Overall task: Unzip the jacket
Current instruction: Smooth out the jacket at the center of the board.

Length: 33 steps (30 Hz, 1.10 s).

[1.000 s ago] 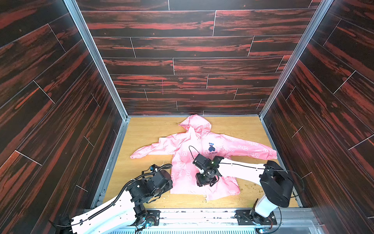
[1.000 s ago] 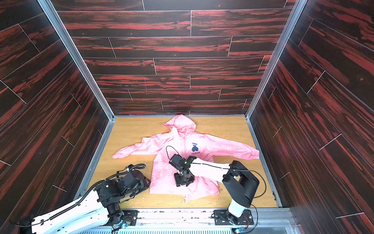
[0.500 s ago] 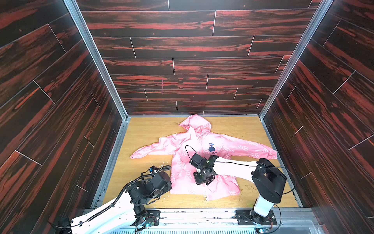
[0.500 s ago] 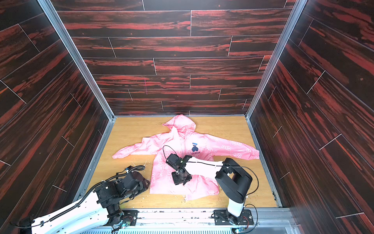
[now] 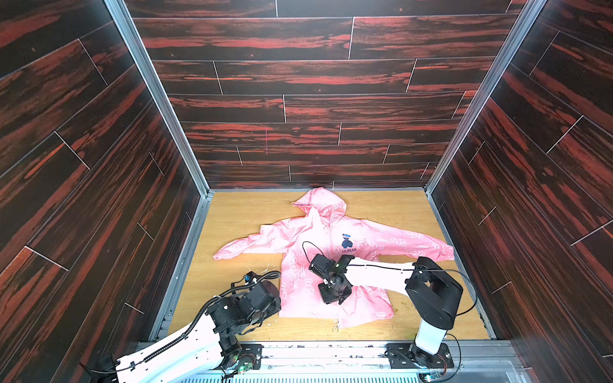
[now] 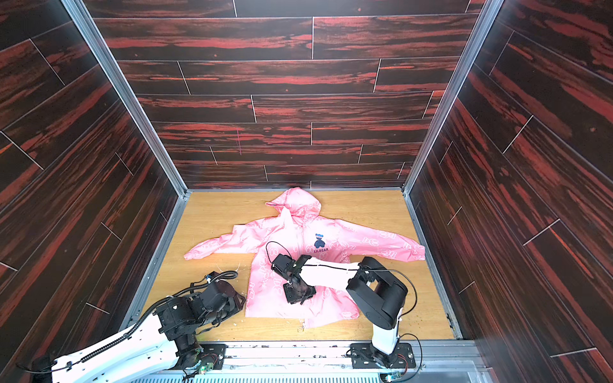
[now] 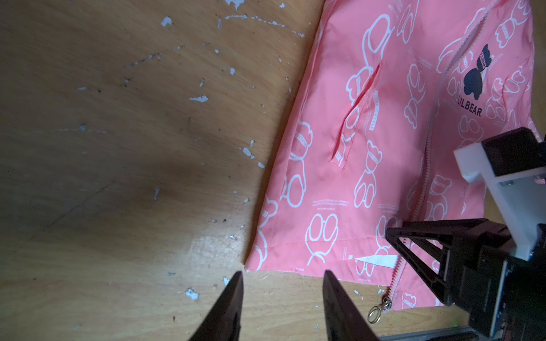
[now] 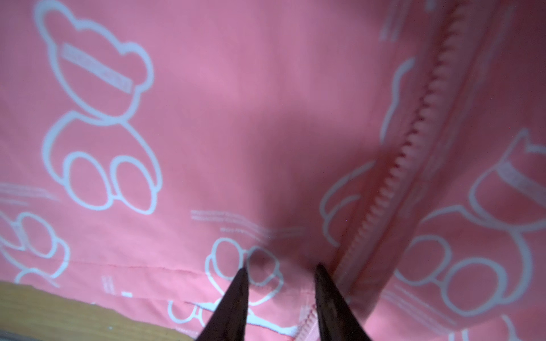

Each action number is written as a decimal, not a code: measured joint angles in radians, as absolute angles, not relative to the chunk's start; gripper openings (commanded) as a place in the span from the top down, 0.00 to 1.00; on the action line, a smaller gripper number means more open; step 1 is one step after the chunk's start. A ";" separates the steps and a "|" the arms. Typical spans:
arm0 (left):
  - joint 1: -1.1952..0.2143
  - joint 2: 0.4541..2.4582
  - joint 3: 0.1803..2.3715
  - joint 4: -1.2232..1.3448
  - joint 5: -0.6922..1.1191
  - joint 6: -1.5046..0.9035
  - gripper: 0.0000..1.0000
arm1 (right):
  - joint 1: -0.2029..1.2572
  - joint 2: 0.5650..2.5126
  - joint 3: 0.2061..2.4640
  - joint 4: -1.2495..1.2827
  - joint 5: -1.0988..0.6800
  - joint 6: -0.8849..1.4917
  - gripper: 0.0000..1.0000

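Top views both show the pink hooded jacket flat on the wooden table, hood away from the bases, sleeves spread. My right gripper is down on the lower front by the zipper. My left gripper is low beside the hem corner, off the cloth. Can't read either gripper's jaws from up here.

Left wrist: left jaws spread, empty, over bare wood just short of the hem. The zipper slider with its ring pull sits right at the hem, so I judge the run nearly done. Can't tell whether the halves are fully parted.

Right wrist: fingertips part-spread, tips at the fabric just beside the zipper teeth, nothing clearly pinched.

To do it well:
- Close right on the panel edge only, not across the teeth, and keep the cloth flat.
- Bring left onto the ring and pull in line with the zipper, toward the hem.
- Go slow. I expect this thin shiny fabric to bunch or slide.
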State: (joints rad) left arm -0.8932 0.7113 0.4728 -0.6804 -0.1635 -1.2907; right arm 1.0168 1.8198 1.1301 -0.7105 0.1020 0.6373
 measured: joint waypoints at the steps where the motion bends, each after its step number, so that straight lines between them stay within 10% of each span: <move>1: -0.893 0.711 0.473 -0.680 -0.163 -1.291 0.57 | 1.017 1.820 1.130 -0.712 0.104 0.639 0.76; 10: -0.893 0.712 0.472 -0.680 -0.160 -1.291 0.60 | 1.029 1.820 1.141 -0.750 0.110 0.640 1.00; 19: -0.893 0.712 0.459 -0.664 -0.158 -1.290 0.63 | 1.042 1.819 1.156 -0.774 0.109 0.640 0.99; 24: -0.893 0.712 0.459 -0.665 -0.158 -1.285 0.61 | 1.022 1.804 1.147 -0.749 0.093 0.632 0.59; 33: -0.893 0.739 0.459 -0.657 -0.157 -1.260 0.51 | 0.778 1.785 1.298 -0.620 -0.012 0.462 0.45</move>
